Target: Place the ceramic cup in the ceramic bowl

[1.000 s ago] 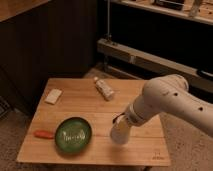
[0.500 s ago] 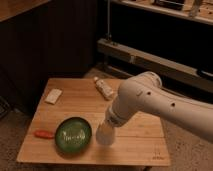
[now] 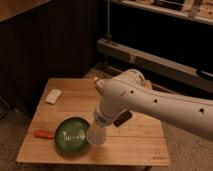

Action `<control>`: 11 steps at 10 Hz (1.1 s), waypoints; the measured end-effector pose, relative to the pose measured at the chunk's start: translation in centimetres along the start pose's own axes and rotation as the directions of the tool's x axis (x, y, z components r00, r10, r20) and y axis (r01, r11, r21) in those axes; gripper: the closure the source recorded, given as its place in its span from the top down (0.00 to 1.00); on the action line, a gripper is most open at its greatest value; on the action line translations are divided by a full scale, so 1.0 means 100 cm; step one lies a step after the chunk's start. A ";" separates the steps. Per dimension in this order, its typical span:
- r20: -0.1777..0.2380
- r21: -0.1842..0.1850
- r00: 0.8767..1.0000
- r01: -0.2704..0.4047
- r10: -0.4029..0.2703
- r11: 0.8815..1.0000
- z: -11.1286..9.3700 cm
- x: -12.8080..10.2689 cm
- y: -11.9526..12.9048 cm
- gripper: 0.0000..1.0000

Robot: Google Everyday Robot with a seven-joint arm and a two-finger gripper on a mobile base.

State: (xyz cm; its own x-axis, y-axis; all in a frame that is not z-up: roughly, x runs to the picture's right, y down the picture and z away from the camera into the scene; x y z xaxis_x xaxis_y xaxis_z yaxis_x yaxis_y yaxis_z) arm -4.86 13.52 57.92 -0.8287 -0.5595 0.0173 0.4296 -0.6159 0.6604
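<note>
Green and glossy, the ceramic bowl (image 3: 71, 135) sits on the front left part of a light wooden table (image 3: 135, 142), with faint whitish marks inside it. A white arm (image 3: 150, 100) reaches in from the right, bends over the middle of the table and points down and to the left, so that the gripper (image 3: 98, 127) at its end hangs at the bowl's right rim. Below the gripper is a pale cream, roughly cylindrical shape that appears to be the ceramic cup (image 3: 94, 139); it overlaps the bowl's right edge in this view. The gripper is clamped on the cup, and the cup does not touch the table; whether it touches the bowl cannot be told. A small orange object (image 3: 44, 134) lies on the table just left of the bowl. A pale flat block (image 3: 53, 96) lies near the table's back left corner, well apart from the bowl. A dark object (image 3: 123, 118) shows on the table under the arm.
</note>
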 end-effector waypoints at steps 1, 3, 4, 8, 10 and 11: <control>-0.001 0.000 1.000 0.017 -0.017 1.000 0.002 0.008 -0.002 0.03; -0.006 0.002 0.999 0.034 -0.034 0.999 0.006 0.021 -0.003 0.03; -0.009 0.009 0.999 0.041 -0.041 0.999 0.008 0.031 -0.002 0.03; 0.003 0.015 0.998 0.056 -0.056 0.998 0.015 0.056 0.013 0.03; 0.015 0.028 0.997 0.076 -0.077 0.997 0.025 0.075 0.015 0.03; 0.019 0.039 0.996 0.085 -0.086 0.996 0.031 0.083 0.015 0.03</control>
State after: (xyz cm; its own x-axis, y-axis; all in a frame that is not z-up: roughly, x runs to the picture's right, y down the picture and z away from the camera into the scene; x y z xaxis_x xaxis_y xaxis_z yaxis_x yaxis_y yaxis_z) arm -12.20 9.66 61.40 -0.8692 -0.4939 -0.0248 0.3435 -0.6390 0.6883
